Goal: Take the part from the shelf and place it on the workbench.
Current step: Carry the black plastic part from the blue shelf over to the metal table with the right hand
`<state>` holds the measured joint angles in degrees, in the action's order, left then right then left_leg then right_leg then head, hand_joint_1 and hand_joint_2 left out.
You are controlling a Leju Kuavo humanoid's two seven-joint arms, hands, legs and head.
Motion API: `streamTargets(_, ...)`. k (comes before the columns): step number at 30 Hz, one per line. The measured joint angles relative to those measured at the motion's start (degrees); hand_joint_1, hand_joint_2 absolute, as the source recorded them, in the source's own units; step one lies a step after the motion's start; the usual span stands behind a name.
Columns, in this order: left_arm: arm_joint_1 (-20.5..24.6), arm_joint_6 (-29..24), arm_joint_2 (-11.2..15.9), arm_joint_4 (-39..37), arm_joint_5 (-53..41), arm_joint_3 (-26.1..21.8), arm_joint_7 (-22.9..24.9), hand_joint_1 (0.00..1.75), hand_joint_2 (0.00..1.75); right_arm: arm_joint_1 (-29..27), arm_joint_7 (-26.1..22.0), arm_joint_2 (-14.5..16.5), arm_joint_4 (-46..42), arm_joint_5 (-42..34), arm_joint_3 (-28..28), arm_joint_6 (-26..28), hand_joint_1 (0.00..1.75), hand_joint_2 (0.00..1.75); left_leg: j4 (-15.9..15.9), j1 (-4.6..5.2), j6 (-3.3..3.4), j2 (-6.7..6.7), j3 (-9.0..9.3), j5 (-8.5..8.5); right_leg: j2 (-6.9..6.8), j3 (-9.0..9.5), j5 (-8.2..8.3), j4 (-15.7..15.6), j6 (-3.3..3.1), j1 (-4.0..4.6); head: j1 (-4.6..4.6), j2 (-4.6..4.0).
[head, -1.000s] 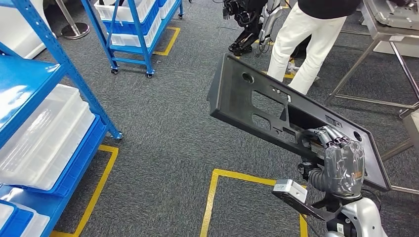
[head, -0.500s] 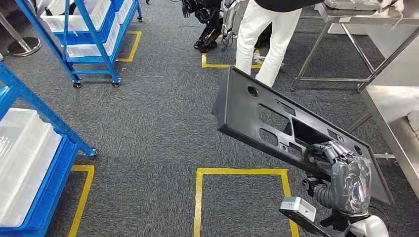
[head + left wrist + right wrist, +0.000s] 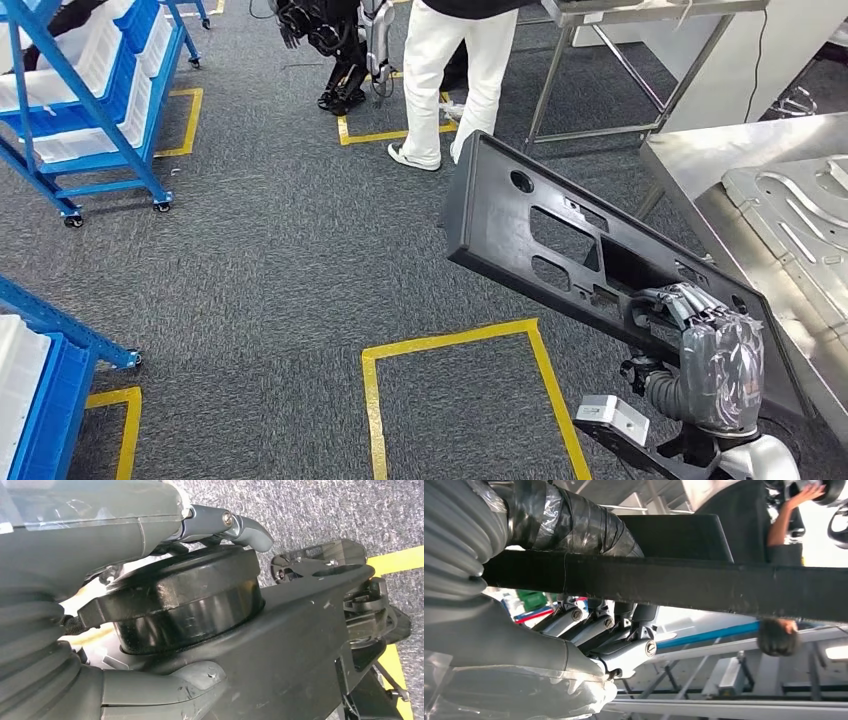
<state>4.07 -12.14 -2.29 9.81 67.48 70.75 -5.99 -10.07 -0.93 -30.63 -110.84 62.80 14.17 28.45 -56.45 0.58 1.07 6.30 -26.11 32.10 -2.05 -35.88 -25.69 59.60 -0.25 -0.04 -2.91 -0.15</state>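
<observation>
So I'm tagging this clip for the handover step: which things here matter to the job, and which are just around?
Part of the job:
- black panel, held by the right hand
- steel workbench to the right

Just around:
- blue shelves with white bins
- person in white trousers
- yellow floor tape
- another robot standing behind

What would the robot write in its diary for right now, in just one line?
stage: carrying | right hand: grips black panel | workbench: ahead on the right, panel not yet on it | person: standing ahead
</observation>
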Motion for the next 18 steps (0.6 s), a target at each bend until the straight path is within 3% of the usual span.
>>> streamTargets(2, 0.0, 0.0, 0.0, 0.0, 0.1, 0.0, -0.1, 0.00, 1.75, 0.3, 0.0, -0.1, -0.1, -0.1, -0.3, -0.3, 1.75, 1.75, -2.1, -0.14, -0.49, -1.81, -0.39, 1.59, 1.13, 0.63, 0.09, -0.7, -0.67, -0.35, -0.03, 0.00)
streamTargets(4, 0.2, 0.0, 0.0, 0.0, 0.1, -0.1, -0.3, 0.00, 1.75, 0.9, 0.0, -0.1, -0.2, -0.2, -0.5, -0.6, 1.75, 1.75, -8.8, -0.23, -0.72, -4.73, -3.57, 4.79, 2.17, 1.04, 0.09, -1.0, -1.21, -0.45, -0.08, 0.00)
streamTargets(5, 0.3, 0.0, 0.0, 0.0, 0.2, -0.1, -0.4, 0.00, 1.75, 1.2, 0.0, -0.1, -0.2, -0.2, -0.5, -0.8, 1.75, 1.75, -12.8, -0.22, -0.76, -5.45, -5.67, 6.27, 2.72, 1.09, 0.03, -1.0, -1.39, -0.39, -0.10, 0.00)
streamTargets(6, 0.5, 0.0, 0.0, 0.0, 0.2, -0.1, -0.5, 0.00, 1.75, 1.5, 0.0, -0.1, -0.2, -0.3, -0.5, -1.0, 1.75, 1.75, -15.8, -0.20, -0.79, -5.76, -7.32, 6.86, 3.41, 1.17, -0.05, -0.9, -1.50, -0.34, -0.10, 0.00)
streamTargets(7, 0.7, 0.0, 0.0, 0.0, 0.3, -0.1, -0.6, 0.00, 1.75, 1.8, 0.0, -0.1, -0.1, -0.4, -0.5, -1.4, 1.75, 1.75, -16.8, -0.18, -0.78, -5.91, -8.12, 6.21, 4.20, 1.29, -0.14, -0.9, -1.55, -0.30, -0.10, 0.00)
streamTargets(8, 0.7, -0.1, 0.0, 0.0, 0.4, -0.2, -0.6, 0.00, 1.75, 2.3, 0.0, -0.1, 0.0, -0.6, -0.5, -1.8, 1.75, 1.75, -15.7, -0.20, -0.72, -6.03, -7.98, 4.45, 5.07, 1.43, -0.23, -0.8, -1.53, -0.29, -0.10, 0.00)
streamTargets(9, 0.7, -0.1, 0.0, 0.0, 0.5, -0.2, -0.6, 0.00, 1.75, 2.9, 0.0, -0.1, 0.1, -0.8, -0.5, -2.2, 1.75, 1.75, -12.6, -0.25, -0.61, -6.49, -7.06, 1.80, 5.99, 1.57, -0.35, -0.6, -1.45, -0.32, -0.10, 0.00)
streamTargets(11, 0.4, -0.2, 0.0, 0.0, 0.6, -0.2, -0.7, 0.00, 1.75, 4.0, 0.1, -0.1, 0.2, -1.2, -0.7, -2.9, 1.75, 1.75, -6.0, -0.48, -0.39, -9.02, -4.87, -2.04, 7.63, 1.47, -0.55, -0.2, -1.11, -0.38, -0.08, 0.00)
streamTargets(13, 0.3, -0.2, 0.0, 0.0, 0.7, -0.3, -0.7, 0.00, 1.75, 4.8, 0.2, -0.1, 0.3, -1.5, -1.0, -3.4, 1.75, 1.75, -2.6, -0.57, -0.07, -10.83, -3.82, -2.43, 8.99, 0.68, -0.38, 0.2, -0.47, -0.53, -0.08, 0.00)
streamTargets(15, 0.3, -0.2, -0.2, 0.0, 0.8, -0.4, -0.8, 0.00, 1.75, 5.2, 0.3, -0.2, 0.3, -1.9, -1.4, -3.6, 1.75, 1.75, -1.5, -0.58, 0.58, -9.97, -3.48, -2.30, 10.08, -0.02, 0.06, 0.1, 0.34, -0.71, -0.10, 0.00)
streamTargets(16, 0.3, -0.2, -0.3, 0.0, 0.9, -0.5, -0.8, 0.00, 1.75, 5.2, 0.4, -0.2, 0.3, -2.0, -1.7, -3.7, 1.75, 1.75, -1.1, -0.64, 0.97, -9.33, -3.33, -2.58, 9.47, -0.23, -0.04, 0.2, 0.66, -0.65, -0.06, 0.00)
streamTargets(18, 0.2, -0.3, -0.5, 0.0, 1.0, -0.7, -0.8, 0.00, 1.75, 5.4, 0.5, -0.4, 0.3, -2.3, -2.3, -3.7, 1.75, 1.75, -0.3, -0.80, 1.63, -7.81, -2.99, -3.00, 6.18, -1.67, -1.87, 3.2, 1.16, -0.48, 0.02, 0.00)
